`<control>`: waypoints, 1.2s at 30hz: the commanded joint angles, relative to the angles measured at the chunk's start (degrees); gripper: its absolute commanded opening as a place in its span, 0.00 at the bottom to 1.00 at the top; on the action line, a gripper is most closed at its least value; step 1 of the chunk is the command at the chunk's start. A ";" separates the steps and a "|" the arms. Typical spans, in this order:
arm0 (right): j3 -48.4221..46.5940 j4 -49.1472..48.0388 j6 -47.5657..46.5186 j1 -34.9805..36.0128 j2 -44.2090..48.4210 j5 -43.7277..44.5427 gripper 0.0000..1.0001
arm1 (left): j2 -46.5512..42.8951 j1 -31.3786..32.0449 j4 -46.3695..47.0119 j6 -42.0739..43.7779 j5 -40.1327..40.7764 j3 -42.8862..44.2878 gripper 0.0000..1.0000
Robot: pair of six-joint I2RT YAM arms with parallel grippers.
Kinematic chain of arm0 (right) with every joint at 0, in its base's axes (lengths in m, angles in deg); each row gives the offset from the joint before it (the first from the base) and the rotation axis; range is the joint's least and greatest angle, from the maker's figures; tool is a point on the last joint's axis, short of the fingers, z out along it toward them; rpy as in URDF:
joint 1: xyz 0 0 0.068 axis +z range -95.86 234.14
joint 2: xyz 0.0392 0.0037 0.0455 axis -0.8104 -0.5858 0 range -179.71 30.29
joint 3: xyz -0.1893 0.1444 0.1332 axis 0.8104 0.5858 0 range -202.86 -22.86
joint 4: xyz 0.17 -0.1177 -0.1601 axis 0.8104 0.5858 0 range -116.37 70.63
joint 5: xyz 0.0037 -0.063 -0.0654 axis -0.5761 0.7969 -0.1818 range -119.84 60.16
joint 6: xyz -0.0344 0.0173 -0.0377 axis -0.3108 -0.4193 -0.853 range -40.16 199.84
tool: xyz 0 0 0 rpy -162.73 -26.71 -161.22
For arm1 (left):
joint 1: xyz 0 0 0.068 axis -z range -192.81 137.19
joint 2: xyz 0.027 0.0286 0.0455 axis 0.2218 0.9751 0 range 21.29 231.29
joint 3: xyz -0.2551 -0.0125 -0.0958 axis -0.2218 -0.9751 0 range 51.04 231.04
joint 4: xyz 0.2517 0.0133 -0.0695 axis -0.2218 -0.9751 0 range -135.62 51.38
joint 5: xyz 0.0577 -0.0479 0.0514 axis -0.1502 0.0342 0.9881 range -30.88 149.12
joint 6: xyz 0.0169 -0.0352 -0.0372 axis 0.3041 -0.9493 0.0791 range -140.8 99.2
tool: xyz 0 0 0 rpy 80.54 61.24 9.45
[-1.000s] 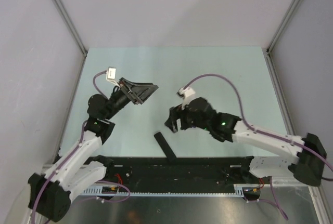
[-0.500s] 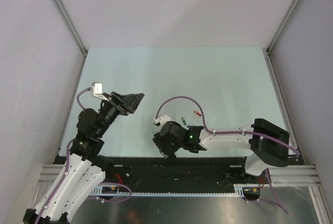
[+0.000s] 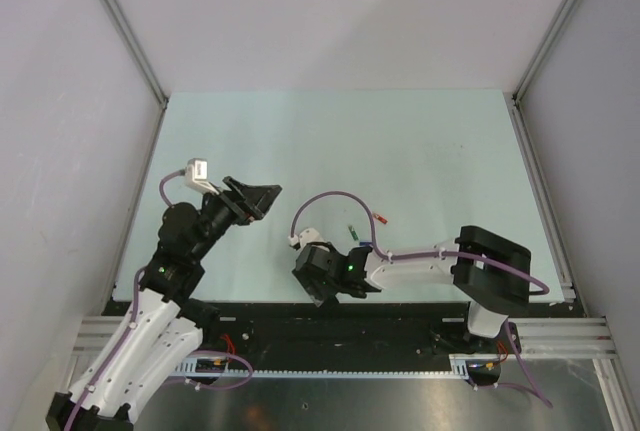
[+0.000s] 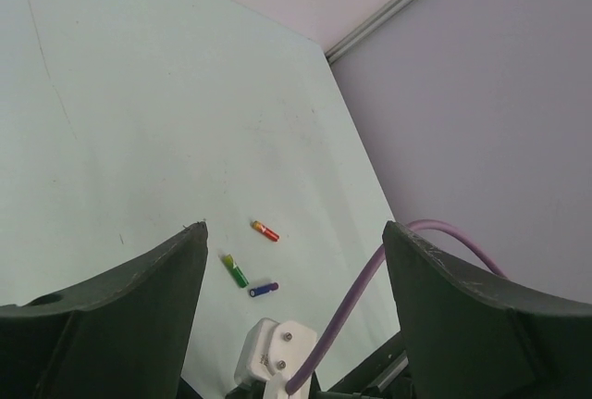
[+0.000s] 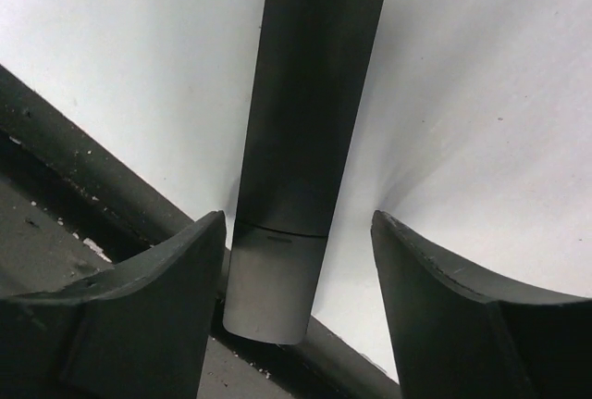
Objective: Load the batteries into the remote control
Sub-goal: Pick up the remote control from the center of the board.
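Right gripper swung down over remote control, jaws spread

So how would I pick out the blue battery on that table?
On the pale green table, three tiny batteries lie close together beside a purple cable. The blue battery is the one nearest the white plug, and its neighbours are a green battery and a red battery.

The remote control is a slim black bar lying flat on the pale tabletop. Its smooth face is up, with a seam across it, and one end reaches over the dark edge strip. The red battery, green battery and blue-purple battery lie near one another on the tabletop, not touching.
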 commanded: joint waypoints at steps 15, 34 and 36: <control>-1.91 5.16 2.28 -0.93 9.49 7.76 0.16 | 1.49 -0.31 -1.86 -1.58 4.28 3.22 1.00; -5.25 7.90 -0.36 -7.26 27.26 15.50 0.00 | 21.79 4.24 16.50 -5.37 -15.83 7.96 0.85; -5.51 6.50 -0.62 -7.53 27.53 15.50 0.00 | 23.99 6.70 16.60 -4.14 -15.57 9.81 0.83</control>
